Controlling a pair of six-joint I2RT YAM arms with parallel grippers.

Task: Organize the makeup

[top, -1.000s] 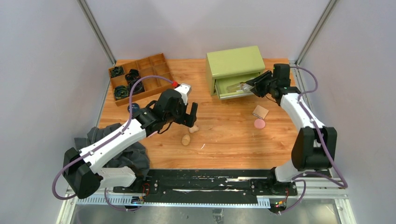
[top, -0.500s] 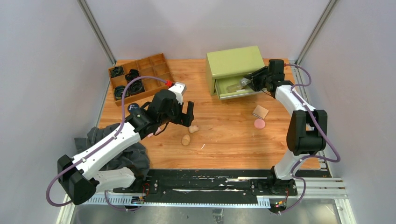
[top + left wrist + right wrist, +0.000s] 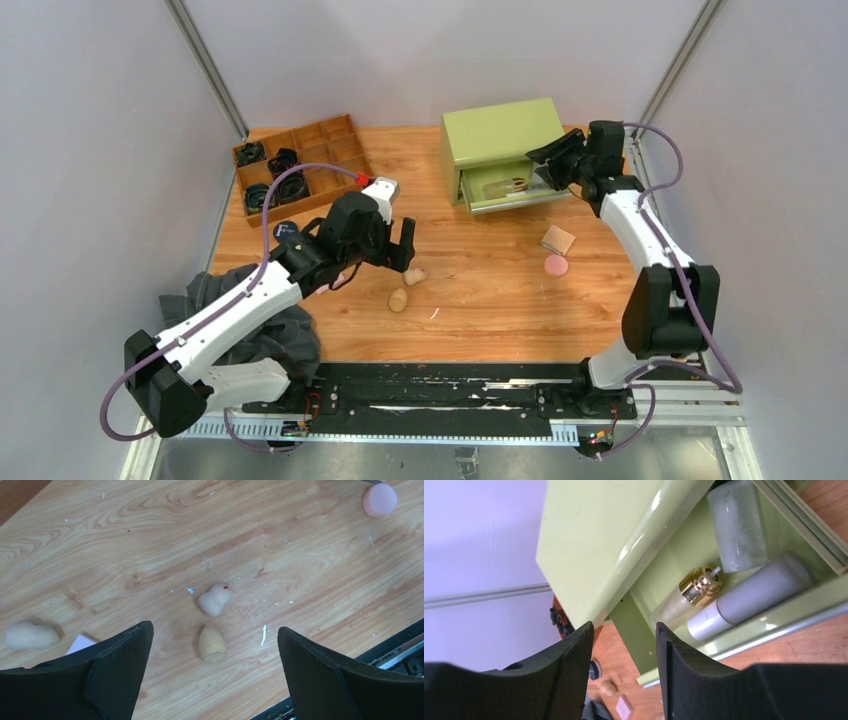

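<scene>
— Where's the left gripper?
— Hanging over the table, jaws spread wide with nothing in them. Below the gap lie two beige sponges, a waisted sponge and an egg sponge, just beside each other. A third sponge lies off to one side.
— And the right gripper?
— Its jaws stand apart and empty, up by the open drawer of the green box. In the drawer a clear bottle with a gold cap lies against a silver tube. A pale frosted piece lies further in; I can't tell what it is.
— What's out on the table?
— A tan pad and a pink puff, near each other in front of the box. A dark compact sits beside the left arm, near the wooden tray that holds black bands. A grey cloth is bunched at the near left corner, under that arm
</scene>
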